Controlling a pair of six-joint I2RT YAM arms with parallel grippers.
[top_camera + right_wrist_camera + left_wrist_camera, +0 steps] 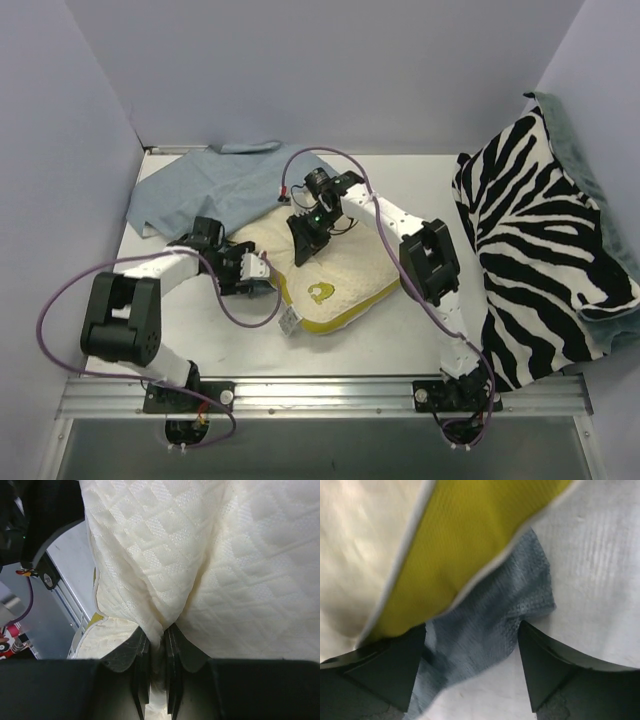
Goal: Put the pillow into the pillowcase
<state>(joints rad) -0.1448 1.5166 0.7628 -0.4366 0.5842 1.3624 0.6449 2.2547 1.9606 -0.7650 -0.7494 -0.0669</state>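
The cream-white pillow (335,268) lies in the middle of the table, its yellow logo toward the near edge. Behind and left of it spreads the blue-grey pillowcase (215,185). My right gripper (306,238) bears down on the pillow's top face. In the right wrist view it (157,639) is shut on a pinched fold of the pillow (210,555). My left gripper (262,276) is at the pillow's left edge. Seen from the left wrist, it (472,655) stands open, a strip of pillowcase (485,625) lying between the fingers (385,672) under the pillow's yellow band (460,545).
A black-and-white zebra-striped cloth (540,240) with green backing is heaped at the table's right side. White walls close in the left, back and right. A metal rail (320,395) runs along the near edge, and purple cables loop over both arms.
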